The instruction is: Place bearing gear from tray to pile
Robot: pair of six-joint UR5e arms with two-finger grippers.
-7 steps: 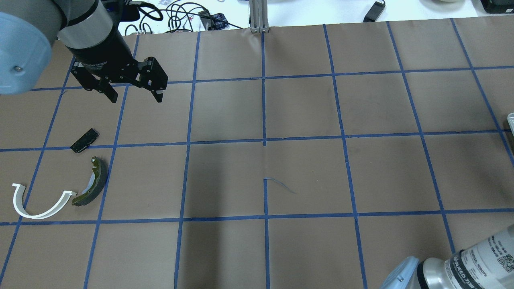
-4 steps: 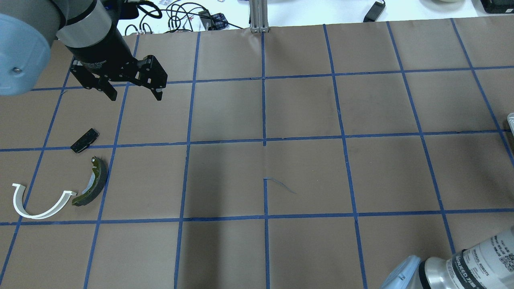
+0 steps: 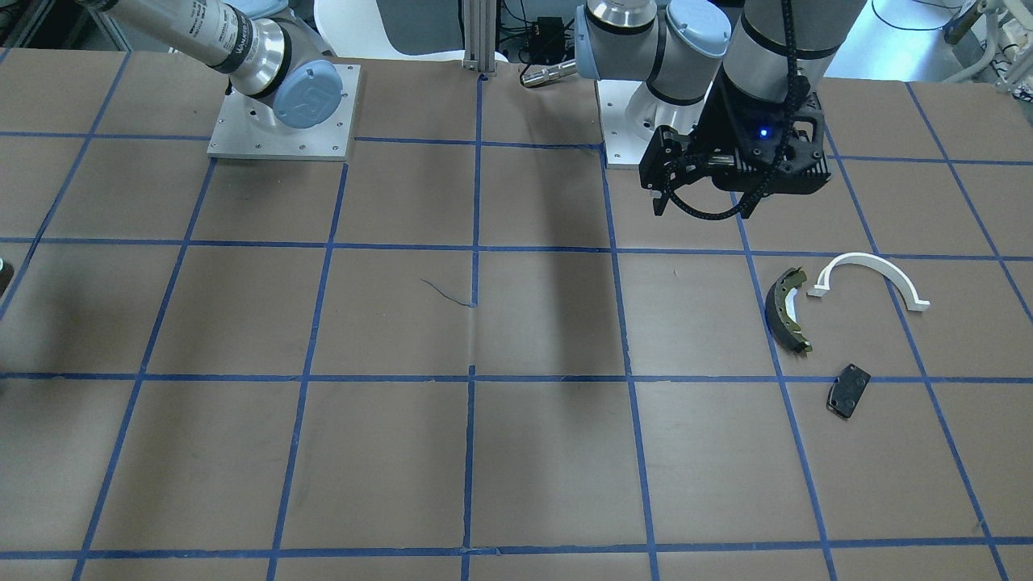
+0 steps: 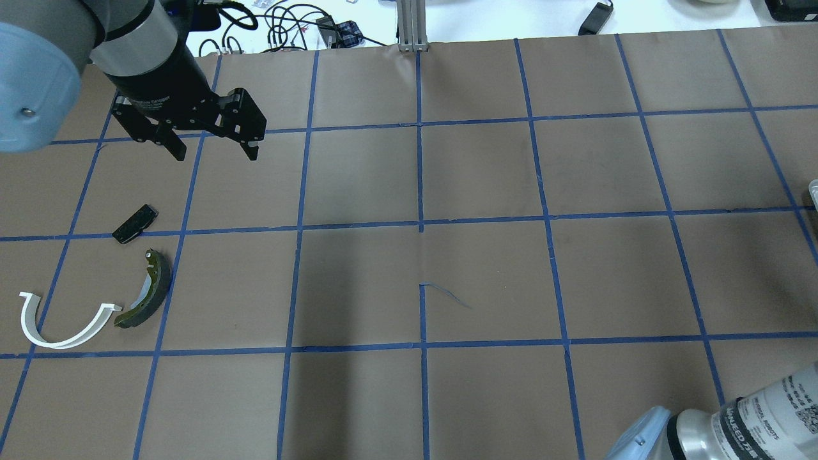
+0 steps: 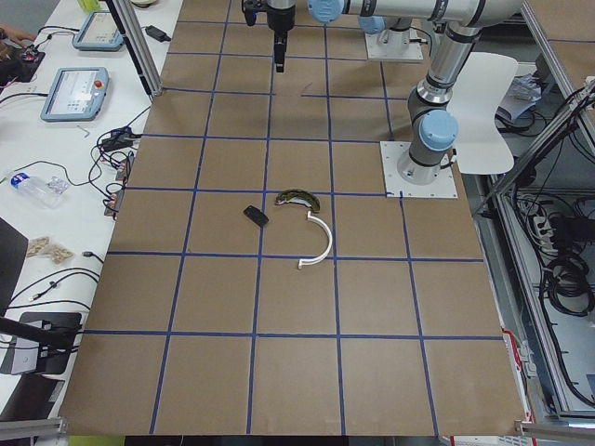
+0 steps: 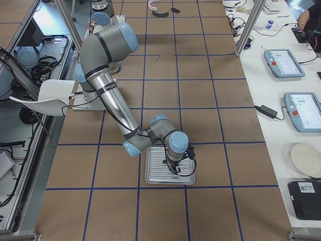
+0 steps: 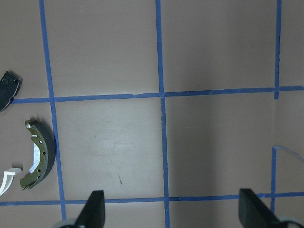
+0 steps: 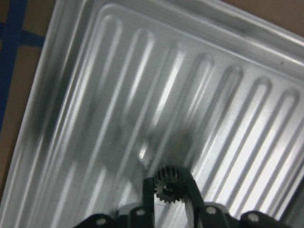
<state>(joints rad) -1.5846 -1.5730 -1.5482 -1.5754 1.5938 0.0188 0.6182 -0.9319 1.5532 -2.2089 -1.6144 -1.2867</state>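
Note:
My right gripper is shut on a small black toothed bearing gear over the ribbed metal tray. The exterior right view shows that arm low over the tray. The pile lies at the table's left: an olive brake shoe, a white arc and a black pad. They also show in the front view as shoe, arc and pad. My left gripper hangs open and empty above the table, beyond the pile.
Blue tape divides the brown table into squares. A metal post and cables stand at the far edge. The arm bases sit on the robot's side. A tray corner shows at the right edge.
The left gripper has not moved, still open. The pile has not moved.

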